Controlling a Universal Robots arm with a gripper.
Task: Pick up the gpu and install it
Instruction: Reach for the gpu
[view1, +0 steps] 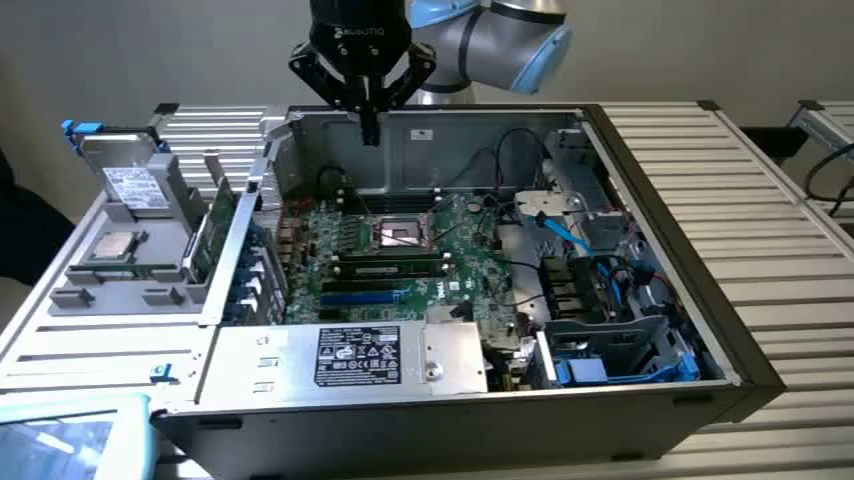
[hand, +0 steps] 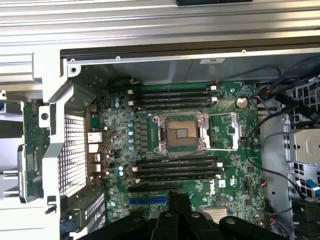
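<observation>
A big table (view1: 747, 170) of silver ribbed bars holds everything. On it lies an open computer case (view1: 641, 410), with its side off so the inside can be seen. The robot's arm (view1: 494, 40) reaches in from the far side. A wide green main board (view1: 400, 270) covers the floor of the case. Just outside the case, on the exterior view's left, sits a grey holder (view1: 127, 290) with spare parts in it.

The gripper (view1: 370, 135) (hand: 179, 197) hangs over the far end of the case, above the main board. Its jaws are pressed together and it holds nothing.

The job in hand looks like the reach for the gpu, because nothing is picked up yet. To do it well, the gripper would have to stay high enough to pass over the case wall. The jaws would need to be spread wide before they come down. They should go straight down onto the top edge of the card and pinch both flat faces. A crooked grab could tip the card in its holder.

The gpu (view1: 207, 240) (hand: 32, 145) stands on its edge in the grey holder, close beside the case wall and well apart from the gripper. It is a small, flat card. The face that shows is green, with tiny parts on it. Its other face is hidden.
</observation>
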